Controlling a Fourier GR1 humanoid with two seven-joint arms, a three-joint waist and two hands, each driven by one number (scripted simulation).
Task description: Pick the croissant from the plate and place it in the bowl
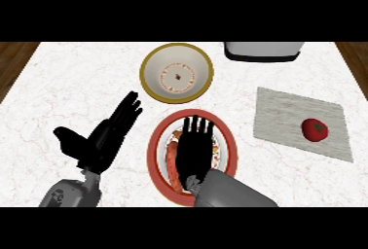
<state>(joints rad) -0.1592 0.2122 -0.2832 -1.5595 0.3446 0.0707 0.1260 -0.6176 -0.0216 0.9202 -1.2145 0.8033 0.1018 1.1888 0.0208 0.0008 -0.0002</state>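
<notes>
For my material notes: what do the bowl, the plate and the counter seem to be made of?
Bowl: probably glazed ceramic, smooth cream inside with a mustard rim. Plate: likely ceramic too, with a red rim. Counter: looks like polished marble, white with faint veins.

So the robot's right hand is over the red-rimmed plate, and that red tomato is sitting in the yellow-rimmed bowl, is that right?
Not quite. The head view shows the red tomato lying on the grey square mat at the right, not in the yellow-rimmed bowl. The rest holds: the black right hand is over the red-rimmed plate.
</notes>
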